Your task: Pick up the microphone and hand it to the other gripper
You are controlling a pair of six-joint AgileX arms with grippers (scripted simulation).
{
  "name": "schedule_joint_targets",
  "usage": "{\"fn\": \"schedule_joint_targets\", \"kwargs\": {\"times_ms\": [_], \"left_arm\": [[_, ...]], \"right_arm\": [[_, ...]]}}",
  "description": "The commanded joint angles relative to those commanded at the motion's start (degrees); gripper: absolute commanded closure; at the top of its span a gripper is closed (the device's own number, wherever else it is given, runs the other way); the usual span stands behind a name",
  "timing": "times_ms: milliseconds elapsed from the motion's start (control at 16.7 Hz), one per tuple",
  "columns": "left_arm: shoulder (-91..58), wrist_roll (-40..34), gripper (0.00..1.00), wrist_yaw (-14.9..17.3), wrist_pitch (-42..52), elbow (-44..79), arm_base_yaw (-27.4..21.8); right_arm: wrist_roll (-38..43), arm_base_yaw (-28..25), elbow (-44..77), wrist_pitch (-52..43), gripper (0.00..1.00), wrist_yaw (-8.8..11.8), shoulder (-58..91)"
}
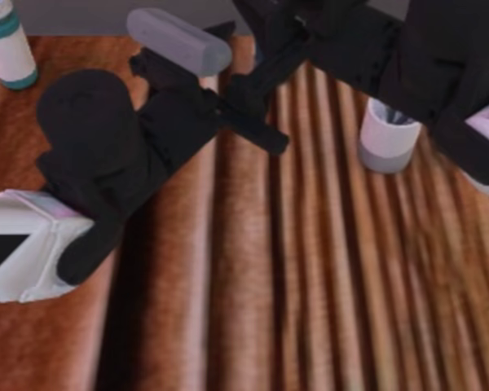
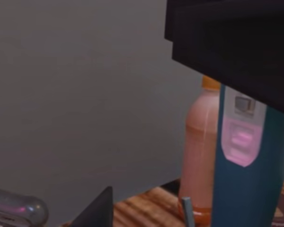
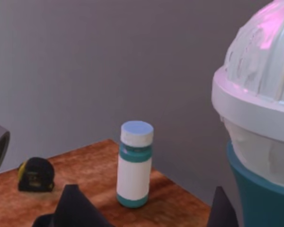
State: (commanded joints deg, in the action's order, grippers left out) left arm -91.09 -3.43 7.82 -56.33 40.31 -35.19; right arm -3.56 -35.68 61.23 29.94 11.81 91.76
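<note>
1. You have the microphone (image 3: pixel 258 101) upright; its long axis runs parallel to the standing white bottle (image 3: pixel 135 163), head up, handle down.
2. It sits at the meeting point of both arms, near the table's far edge, left of centre; in the top view it's buried under the arms, so that placement is probably right, not certain.
3. Left gripper (image 1: pixel 224 106) reaches in from the left; its wrist view is filled by the handle, but you can't tell from any view whether it is gripping.
4. Right gripper (image 3: pixel 146 213) comes in from the far right; its fingertips (image 3: pixel 73 208) are spread wide with nothing between them, and the head looms just beside one tip.
5. Obstacles: white bottle at the far left corner; orange bottle (image 2: pixel 201 156) close behind the handle; white-grey cup (image 1: pixel 387 134) right of centre; tape measure (image 3: pixel 35 174) near the white bottle.
6. Open room: the table (image 1: pixel 310 285) is bare wood from the middle to the near edge.
7. Look: teal handle, pale switch patch (image 2: pixel 241 139), ribbed white-grey domed head above a white collar.
</note>
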Motion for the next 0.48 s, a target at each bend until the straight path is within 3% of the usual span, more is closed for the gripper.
{"fn": "schedule_joint_targets", "kwargs": {"times_ms": [180,480], "left_arm": [[2.4,0.0,0.0,0.4,0.1,-2.3,0.6],[13.4,-0.2,0.0,1.7,0.4,-13.1,3.0]], "right_arm": [[0.2,1.1,-1.1,-0.1,1.0,1.3,-1.0],[0.1,5.7,-5.0,0.0,1.0,6.2,-5.1]]}}
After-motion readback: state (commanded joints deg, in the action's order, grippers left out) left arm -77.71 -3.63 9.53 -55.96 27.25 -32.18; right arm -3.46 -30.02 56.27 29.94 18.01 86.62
